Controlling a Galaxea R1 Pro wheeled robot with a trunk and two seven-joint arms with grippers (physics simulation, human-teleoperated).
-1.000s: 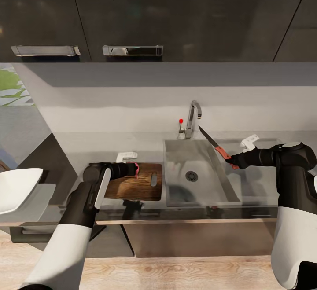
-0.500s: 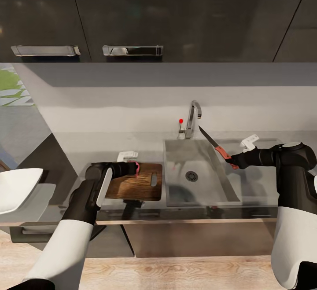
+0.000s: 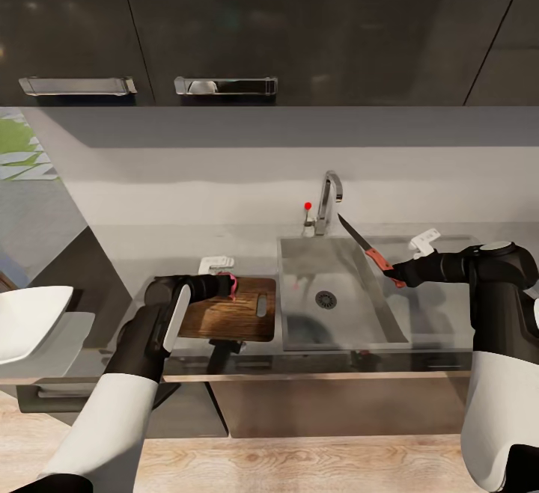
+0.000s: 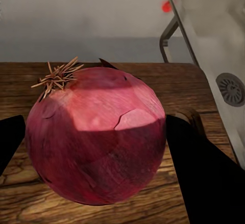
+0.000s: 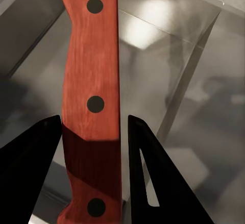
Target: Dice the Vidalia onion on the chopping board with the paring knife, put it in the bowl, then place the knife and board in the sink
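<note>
Left gripper is above the middle of the chopping board, fingers spread to either side of the onion; it's clamped between them. The onion is reddish-skinned, whole, root tuft up, held above the wood. Right gripper has the paring knife pinched by its orange-red handle, fingers closed tight on both faces, blade angled up and back over the right side of the sink, pointing toward the tap. Basin looks empty apart from the drain. Step in hand, as I read it: onion held above the board, dicing not yet begun. Next move needs the left arm to set the onion down, then the right arm to carry the knife across the basin to the board and tip the blade down over the onion while the left steadies it, keeping the blade off the left fingers.
</note>
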